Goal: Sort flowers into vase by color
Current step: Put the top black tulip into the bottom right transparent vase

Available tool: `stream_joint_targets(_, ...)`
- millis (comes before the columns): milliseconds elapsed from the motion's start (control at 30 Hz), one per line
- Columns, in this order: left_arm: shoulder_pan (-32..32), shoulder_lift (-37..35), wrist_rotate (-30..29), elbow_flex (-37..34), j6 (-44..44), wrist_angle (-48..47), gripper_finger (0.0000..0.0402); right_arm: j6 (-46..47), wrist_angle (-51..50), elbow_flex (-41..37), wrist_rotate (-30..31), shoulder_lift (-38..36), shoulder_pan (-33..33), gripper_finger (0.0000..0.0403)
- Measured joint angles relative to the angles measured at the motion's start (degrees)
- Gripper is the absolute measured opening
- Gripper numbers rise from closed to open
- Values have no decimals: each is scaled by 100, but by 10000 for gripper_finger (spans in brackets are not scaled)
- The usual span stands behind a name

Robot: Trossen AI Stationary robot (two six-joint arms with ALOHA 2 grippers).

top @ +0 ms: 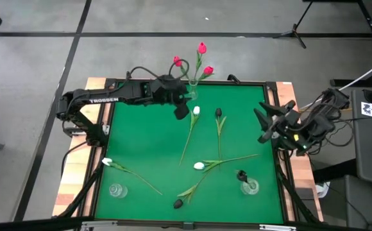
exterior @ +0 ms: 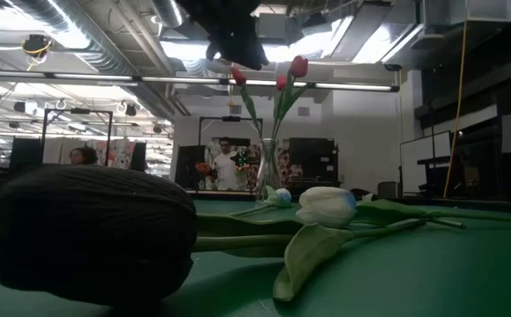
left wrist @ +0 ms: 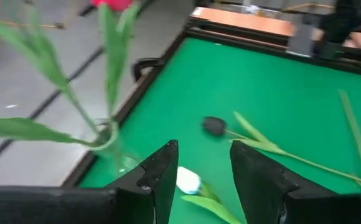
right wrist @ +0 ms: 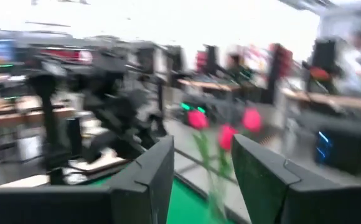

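Overhead layout of the green surface (top: 147,147), places read as on a clock face centred on it. At 12 o'clock, on the far edge, a clear vase (top: 192,90) holds three pink-red tulips (top: 202,48); the low view shows them upright in it. The left tool (top: 181,110) hangs just beside this vase, toward 11 o'clock, above the head of a white tulip (top: 196,111); its fingers (left wrist: 162,171) stand apart with nothing between them, the white head showing on the surface beyond the gap. The right tool (top: 263,125) is moving at 3 o'clock by the surface's edge, its fingers (right wrist: 152,168) apart and empty, facing the pink-red blooms.

Loose flowers on the surface: the white tulip near 12 o'clock, stem running toward the centre; a black tulip (top: 218,113) just beside it, toward 1 o'clock; a second white tulip (top: 199,165) near the centre toward 5 o'clock, stem pointing to 3 o'clock; a third white tulip (top: 107,162) at 8 o'clock; a black tulip (top: 178,204) at 6 o'clock, filling the foreground of the low view.

A second vase (top: 249,187) at 5 o'clock carries one black tulip (top: 241,175). A third vase (top: 115,190) stands at 7 o'clock. Two people show in the room beyond
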Motion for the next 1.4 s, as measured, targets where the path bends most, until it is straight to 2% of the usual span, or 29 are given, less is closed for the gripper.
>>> stream_joint_targets(67,74,0,201,0,115,-33,144,627,-1232,209,-664,-202,-2,159)
stream_joint_targets(167,162,0,337,0,338,-104,144,2429,-3788,634,-1507,-733,-17,159)
stream_joint_targets(267,228,0,574,0,461,-128,144,4780,-6982,1087,-1520,-1020,-195,159)
stream_joint_targets(333,254,0,650,0,472,-128,144,6726,-8955,1223,-2201,-1097,-364,159)
stream_joint_targets(367,252,0,656,0,472,-131,144,7517,-9602,1220,-2640,-1090,-467,159)
stream_joint_targets(433,252,0,662,0,472,-199,144,8339,-10222,1128,-3452,-921,-671,159)
stream_joint_targets(500,252,0,666,0,474,-315,144,8512,-10354,991,-4023,-634,-900,159)
stream_joint_targets(667,252,0,673,0,468,-467,143,8653,-10150,826,-4500,105,-1856,159)
stream_joint_targets(833,252,-16,673,0,332,-706,143,8601,-9731,795,-5736,1044,-2988,159)
stream_joint_targets(933,252,-33,672,0,332,-888,143,8180,-9421,800,-6433,1471,-3609,159)
stream_joint_targets(1033,252,-42,672,0,332,-994,143,7650,-8702,799,-7104,1789,-4145,159)
stream_joint_targets(1133,252,-42,672,0,332,-1058,143,7250,-8141,803,-7224,2097,-4464,159)
stream_joint_targets(1267,252,-42,669,0,332,-1113,143,7020,-8167,803,-7315,2466,-4772,159)
stream_joint_targets(1400,250,-42,669,0,507,-1144,143,6880,-8007,803,-7516,2848,-4821,183)
